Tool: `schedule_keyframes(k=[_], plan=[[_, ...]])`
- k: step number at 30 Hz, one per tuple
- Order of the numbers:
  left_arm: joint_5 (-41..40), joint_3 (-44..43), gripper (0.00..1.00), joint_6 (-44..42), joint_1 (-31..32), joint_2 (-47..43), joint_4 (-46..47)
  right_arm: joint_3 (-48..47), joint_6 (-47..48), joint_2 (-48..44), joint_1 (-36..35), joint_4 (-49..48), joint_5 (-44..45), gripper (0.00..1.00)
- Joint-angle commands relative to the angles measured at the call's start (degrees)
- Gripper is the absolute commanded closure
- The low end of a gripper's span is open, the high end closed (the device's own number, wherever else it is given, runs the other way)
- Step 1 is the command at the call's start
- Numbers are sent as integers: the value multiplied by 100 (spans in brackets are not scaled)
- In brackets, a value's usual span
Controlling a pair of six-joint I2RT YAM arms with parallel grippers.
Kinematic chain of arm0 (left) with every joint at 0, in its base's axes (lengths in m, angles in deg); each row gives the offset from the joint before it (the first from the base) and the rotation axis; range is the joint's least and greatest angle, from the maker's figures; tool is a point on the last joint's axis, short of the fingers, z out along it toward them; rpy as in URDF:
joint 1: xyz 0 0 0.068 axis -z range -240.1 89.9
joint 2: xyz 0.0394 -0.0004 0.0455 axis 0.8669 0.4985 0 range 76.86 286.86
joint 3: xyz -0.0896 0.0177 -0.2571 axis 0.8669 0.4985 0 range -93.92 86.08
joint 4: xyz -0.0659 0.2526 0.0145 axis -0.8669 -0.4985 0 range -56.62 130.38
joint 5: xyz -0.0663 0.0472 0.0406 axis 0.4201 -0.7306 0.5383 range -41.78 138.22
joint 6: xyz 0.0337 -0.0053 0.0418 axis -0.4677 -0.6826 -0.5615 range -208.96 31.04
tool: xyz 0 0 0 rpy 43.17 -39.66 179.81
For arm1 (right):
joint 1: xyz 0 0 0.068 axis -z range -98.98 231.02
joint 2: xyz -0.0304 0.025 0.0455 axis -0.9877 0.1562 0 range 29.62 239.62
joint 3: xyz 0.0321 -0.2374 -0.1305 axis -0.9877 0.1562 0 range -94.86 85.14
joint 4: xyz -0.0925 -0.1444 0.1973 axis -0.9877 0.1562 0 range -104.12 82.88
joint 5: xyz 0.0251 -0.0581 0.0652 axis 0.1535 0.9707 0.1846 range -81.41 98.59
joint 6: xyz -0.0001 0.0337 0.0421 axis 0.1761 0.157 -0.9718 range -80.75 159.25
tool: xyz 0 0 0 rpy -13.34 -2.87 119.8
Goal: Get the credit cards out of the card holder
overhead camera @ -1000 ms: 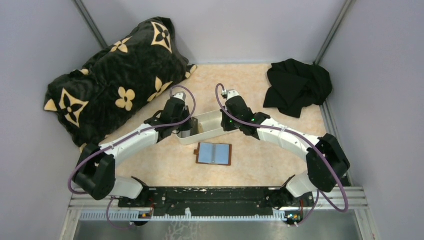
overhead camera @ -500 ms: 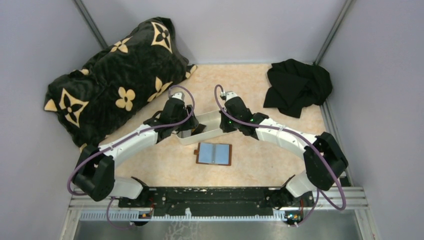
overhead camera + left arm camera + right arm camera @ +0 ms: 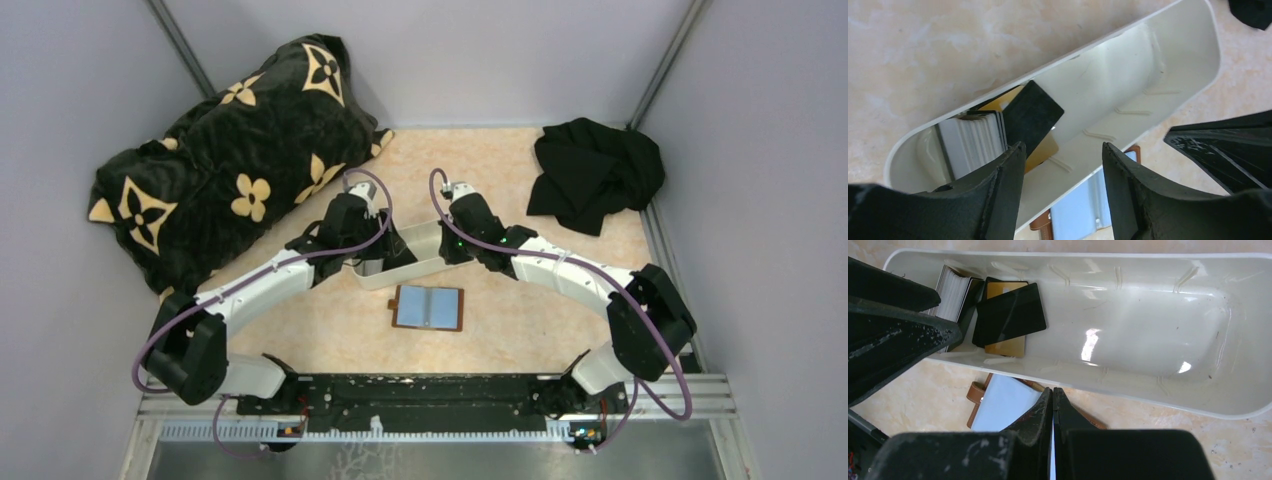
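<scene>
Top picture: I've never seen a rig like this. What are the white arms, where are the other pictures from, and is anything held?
Those are a robot's left arm and right arm, bolted to a table, seen from above. The other pictures come from a camera on each wrist; the black prongs are that arm's tool. The left tool is open over a white tray, holding nothing. The right tool is shut, empty. In the tray lie the credit cards beside a white stack. The card holder lies open on the table; a patterned pillow and black cloth sit at the back.
</scene>
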Motion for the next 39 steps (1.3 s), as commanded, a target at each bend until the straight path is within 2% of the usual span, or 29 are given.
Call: schedule_keyframes(k=[1,13,14,16,17,19,21,24,30,39], plan=[[806,-104,34,-236,38,-83,559,90,-110,-280,38,-446,23,100],[1103,-270,24,-86,189,512,745,621,-195,-1114,38,-318,350,100],[1037,-226,20,-67,203,455,782,682,-188,-1206,38,-348,354,93],[686,-157,3,-14,231,286,784,864,-158,-1435,37,-467,376,67],[467,-163,0,20,235,190,721,950,-185,-1557,38,-495,453,59],[222,-186,0,-83,235,-47,572,1207,-244,-1898,40,-653,625,49],[140,-164,0,-171,235,-276,530,1522,-271,-2291,40,-867,740,43],[84,-101,0,-203,234,-608,475,1961,-210,-2767,37,-1060,654,41],[-52,66,0,-370,235,-1302,167,2623,-444,-2866,-38,-1169,91,45],[-349,865,0,-648,228,-2773,-162,2945,-853,-2891,-400,-1368,428,45]])
